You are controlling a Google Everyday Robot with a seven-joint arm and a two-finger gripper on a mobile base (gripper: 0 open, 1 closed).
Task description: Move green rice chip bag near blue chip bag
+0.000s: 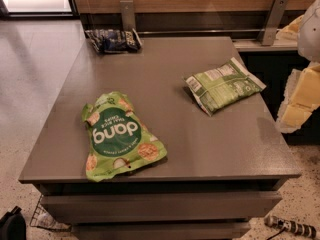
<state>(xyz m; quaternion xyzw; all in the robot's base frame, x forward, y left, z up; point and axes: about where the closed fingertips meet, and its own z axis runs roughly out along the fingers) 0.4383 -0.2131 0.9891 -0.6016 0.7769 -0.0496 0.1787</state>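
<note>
On the grey table (pixel 165 59) the green rice chip bag (pixel 119 136) lies flat at about 7 o'clock from the middle of the top, near the front edge, with its "dang" circle facing up and its lettering upside down. The blue chip bag (pixel 114 40) lies at about 11 o'clock, in the far left corner, well apart from the green one. A paler green bag (pixel 223 85) with white label panels lies at about 2 o'clock, near the right edge and turned at an angle. The gripper (pixel 302 101) is at 3 o'clock, out past the table's right edge and touching no bag; it is open. A power strip (pixel 292 227) lies on the floor at 5 o'clock.
</note>
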